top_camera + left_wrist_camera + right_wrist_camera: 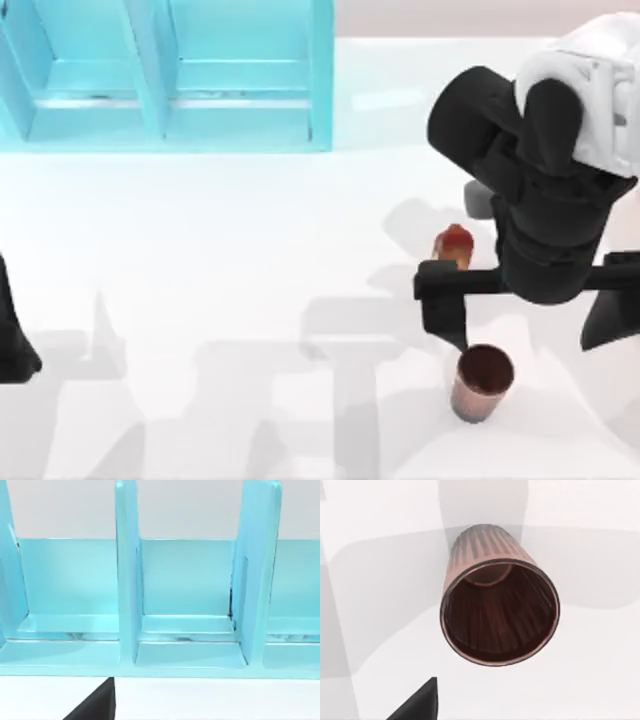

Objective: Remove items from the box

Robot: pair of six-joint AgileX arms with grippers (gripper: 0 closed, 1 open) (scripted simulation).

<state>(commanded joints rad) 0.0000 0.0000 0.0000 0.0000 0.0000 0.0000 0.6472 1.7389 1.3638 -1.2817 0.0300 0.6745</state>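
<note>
Working over the white table, we have the blue box standing well apart from our right gripper, off at the far left of the table, and in the left wrist view its compartments look bare. So both items already lie outside it, and we judge the emptying itself to be done or nearly so; what remains is the letting go and the pull-away.

Our right arm hangs over the right side of the table with its gripper pointed down. One dark finger stands just above and beside the cup, apart from its rim, while the other sits far off on the opposite side, so the gripper is spread wide and grasps nothing. The cup stands upright on the table just below the gripper, and the right wrist view looks straight down into its dark inside.

The carton lies behind the gripper, near the spread finger and tucked close under the arm.

Our left arm is parked at the left edge; we cannot tell how its gripper stands.

The next move, as we judge it, calls for a straight lift clear of the cup so that neither finger tips it or nudges the carton.
</note>
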